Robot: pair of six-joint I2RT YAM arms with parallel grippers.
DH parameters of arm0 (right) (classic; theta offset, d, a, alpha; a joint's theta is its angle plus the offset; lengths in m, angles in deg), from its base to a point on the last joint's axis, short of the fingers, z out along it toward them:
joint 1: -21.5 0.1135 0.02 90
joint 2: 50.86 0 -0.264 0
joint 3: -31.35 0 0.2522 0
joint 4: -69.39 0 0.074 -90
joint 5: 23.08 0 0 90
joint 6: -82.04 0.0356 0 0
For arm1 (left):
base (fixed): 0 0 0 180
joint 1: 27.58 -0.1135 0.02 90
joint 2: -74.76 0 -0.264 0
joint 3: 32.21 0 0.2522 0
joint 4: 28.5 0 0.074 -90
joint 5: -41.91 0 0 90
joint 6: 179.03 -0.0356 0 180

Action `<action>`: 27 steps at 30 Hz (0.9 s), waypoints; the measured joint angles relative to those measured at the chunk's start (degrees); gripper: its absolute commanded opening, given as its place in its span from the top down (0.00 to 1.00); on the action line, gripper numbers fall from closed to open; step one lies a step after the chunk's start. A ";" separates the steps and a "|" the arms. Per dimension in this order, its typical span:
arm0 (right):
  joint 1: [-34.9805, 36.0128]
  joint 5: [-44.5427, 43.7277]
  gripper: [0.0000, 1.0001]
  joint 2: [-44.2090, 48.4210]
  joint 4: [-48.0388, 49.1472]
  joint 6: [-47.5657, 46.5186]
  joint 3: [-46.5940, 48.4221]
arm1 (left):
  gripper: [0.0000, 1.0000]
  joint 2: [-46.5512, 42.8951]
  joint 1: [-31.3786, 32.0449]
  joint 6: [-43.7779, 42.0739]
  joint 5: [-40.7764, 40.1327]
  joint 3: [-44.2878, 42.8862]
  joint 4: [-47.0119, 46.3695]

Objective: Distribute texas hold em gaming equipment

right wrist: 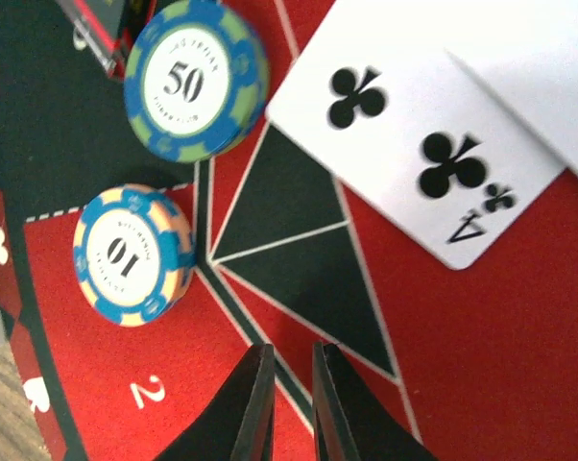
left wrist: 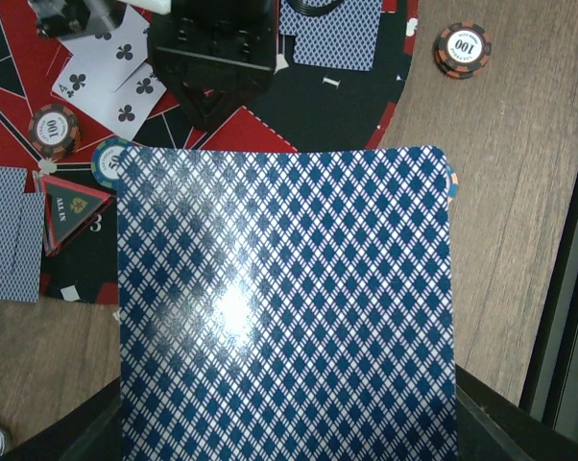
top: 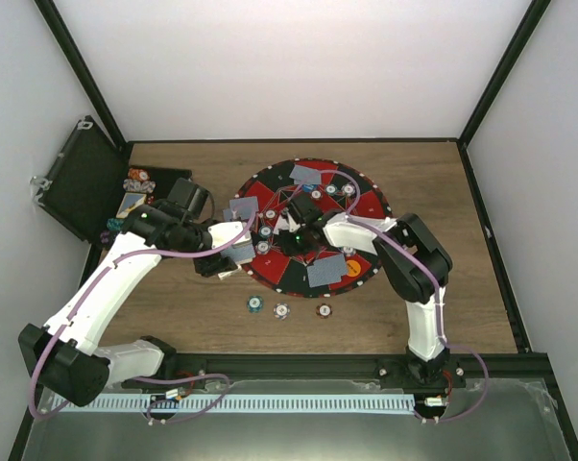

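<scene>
A deck of blue-backed playing cards [left wrist: 284, 307] fills the left wrist view, with my left gripper [top: 228, 257] shut on it over the left edge of the round red-and-black mat [top: 366, 204]; its fingers show at both sides of the deck. My right gripper [right wrist: 294, 384] hovers low over the mat's centre, its jaws drawn together to a thin gap with nothing in it. A blue-green 50 chip [right wrist: 195, 79] and a blue 10 chip [right wrist: 133, 254] lie just ahead on its left. The face-up four of clubs [right wrist: 414, 144] lies ahead on the right.
Blue-backed cards [top: 305, 174] and chips ring the mat. Three loose chips [top: 282, 310] lie on the wooden table in front of it. The open black case [top: 78, 178] with more chips stands at the far left. A red triangular marker [left wrist: 76, 206] sits on the mat.
</scene>
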 measured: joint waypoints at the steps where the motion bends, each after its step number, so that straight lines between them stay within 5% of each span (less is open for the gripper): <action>1: -0.50 0.13 0.86 -0.13 0.15 0.20 0.00 | 0.89 -0.04 0.00 0.00 0.00 0.00 -0.02; 21: -5.03 -1.03 0.82 -5.75 0.00 -1.25 8.15 | 0.89 -0.11 0.00 -0.15 -0.24 0.00 0.00; 24: -5.07 -1.14 0.68 -4.57 -1.14 -1.73 8.09 | 0.89 -0.11 0.00 -0.17 -0.22 0.00 -0.02; 27: -5.11 1.03 0.41 -0.48 -1.79 -1.66 6.91 | 0.89 -0.11 0.00 -0.20 -0.22 0.00 0.00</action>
